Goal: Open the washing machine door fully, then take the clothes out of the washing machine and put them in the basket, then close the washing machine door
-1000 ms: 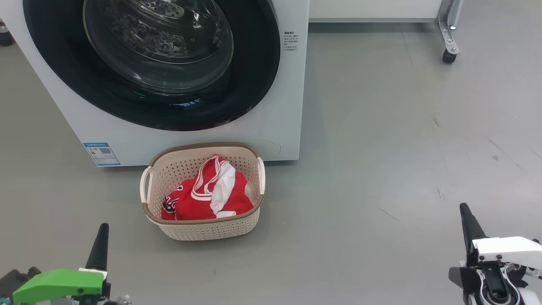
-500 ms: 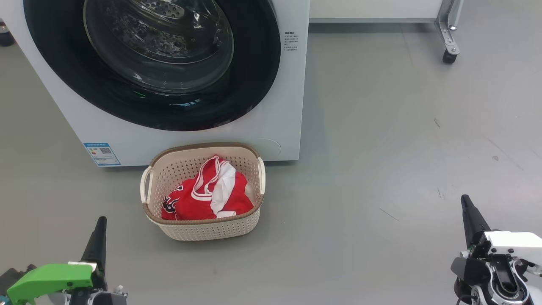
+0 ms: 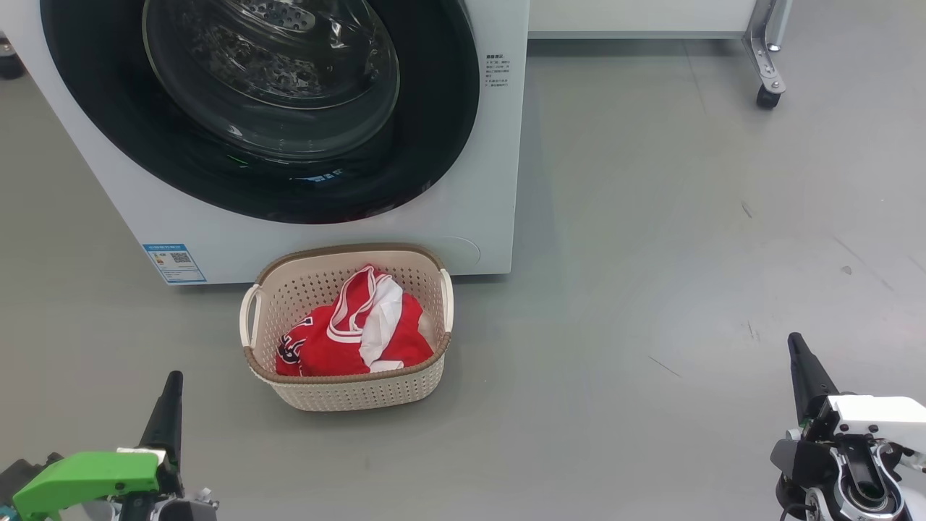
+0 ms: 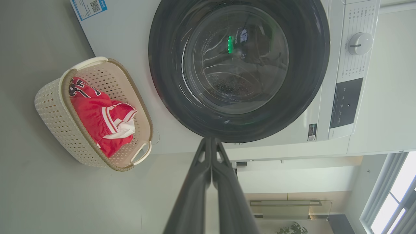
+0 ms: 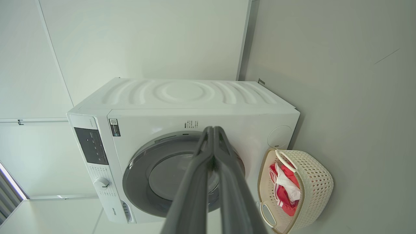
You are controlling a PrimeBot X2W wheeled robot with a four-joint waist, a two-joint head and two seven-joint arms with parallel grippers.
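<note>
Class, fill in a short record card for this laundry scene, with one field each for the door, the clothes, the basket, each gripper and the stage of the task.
Door: washing machine door shut flush against the washing machine
Clothes: red and white clothes bundled inside the basket
Basket: upright on the floor, directly in front of the machine, below the door
Left gripper: left gripper shut, holding nothing, apart from the basket
Right gripper: right gripper shut, holding nothing, far to the right of the basket
Stage: clothes out, door closed; the task looks finished
</note>
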